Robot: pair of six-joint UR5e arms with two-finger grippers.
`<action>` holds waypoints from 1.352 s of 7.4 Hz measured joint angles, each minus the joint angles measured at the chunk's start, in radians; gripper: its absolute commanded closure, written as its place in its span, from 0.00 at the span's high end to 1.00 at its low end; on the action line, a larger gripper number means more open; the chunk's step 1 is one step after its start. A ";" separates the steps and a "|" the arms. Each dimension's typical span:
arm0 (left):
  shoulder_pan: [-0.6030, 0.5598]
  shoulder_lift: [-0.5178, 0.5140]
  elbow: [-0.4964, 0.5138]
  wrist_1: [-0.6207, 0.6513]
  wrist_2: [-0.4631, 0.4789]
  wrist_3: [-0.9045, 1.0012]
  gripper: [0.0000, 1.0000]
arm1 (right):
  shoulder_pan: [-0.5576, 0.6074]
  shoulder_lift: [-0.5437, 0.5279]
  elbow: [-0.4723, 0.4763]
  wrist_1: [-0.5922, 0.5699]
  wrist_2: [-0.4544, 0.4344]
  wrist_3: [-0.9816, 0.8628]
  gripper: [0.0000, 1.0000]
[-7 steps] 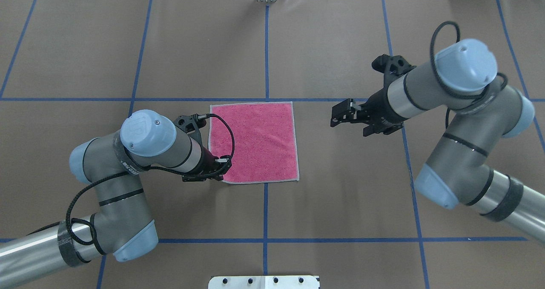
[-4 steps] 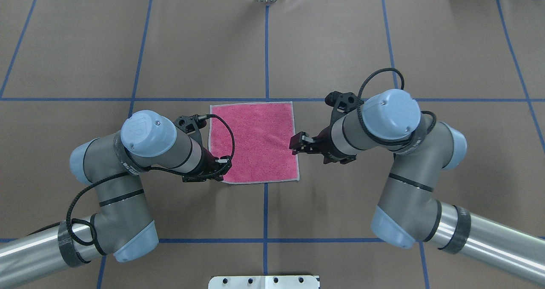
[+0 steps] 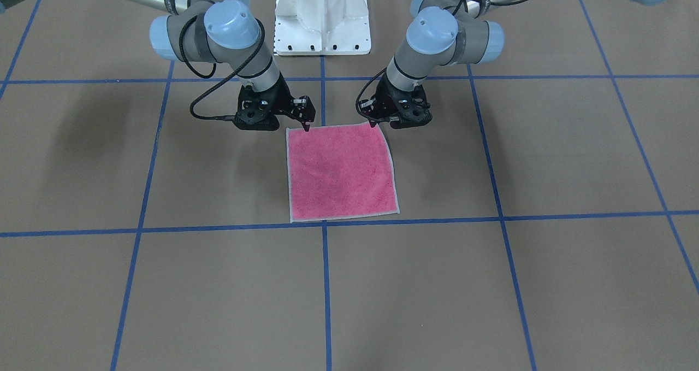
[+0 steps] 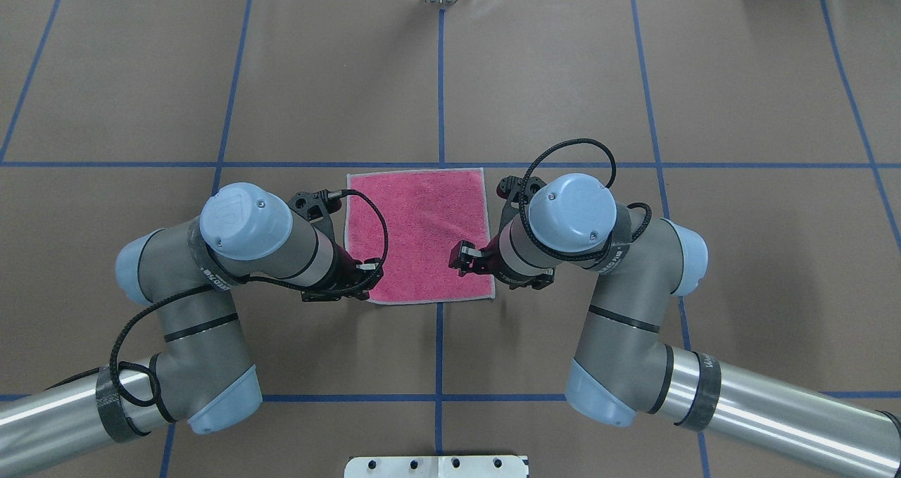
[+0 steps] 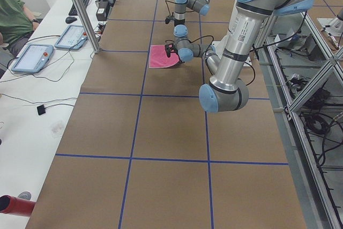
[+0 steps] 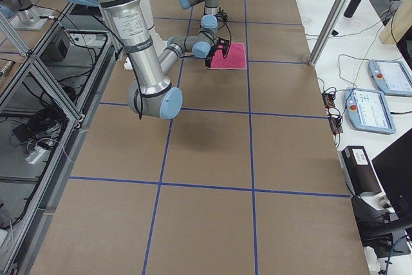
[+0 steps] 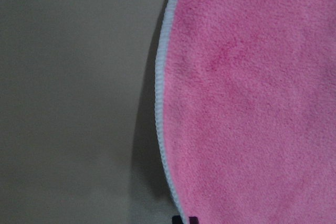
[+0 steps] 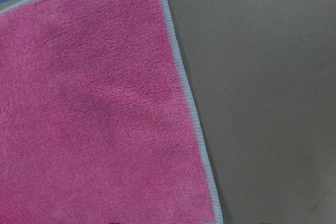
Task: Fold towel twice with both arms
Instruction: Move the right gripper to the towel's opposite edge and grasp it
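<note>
The towel [image 4: 422, 231] lies flat, pink face up, in the middle of the table; it also shows in the front view [image 3: 341, 174]. My left gripper [image 4: 369, 281] is at the towel's near left corner and looks shut on it. The left wrist view shows the pale border [image 7: 160, 103] curving up off the table with a shadow under it. My right gripper [image 4: 464, 260] hangs low over the near right corner with its jaws apart. The right wrist view shows the towel [image 8: 94, 108] lying flat.
The white pedestal [image 3: 322, 16] stands just behind the grippers. Blue tape lines [image 4: 440, 77] cross the brown table cover. Tablets [image 5: 32, 57] and a seated person are on a side bench beyond the table's far edge.
My right arm has swung in from the right, and its gripper has moved onto the towel's near right corner. The left arm and the towel have not moved.
</note>
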 measured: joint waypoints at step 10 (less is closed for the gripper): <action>0.000 0.002 0.005 0.000 0.002 0.000 0.00 | -0.004 0.015 -0.045 -0.003 0.010 -0.002 0.71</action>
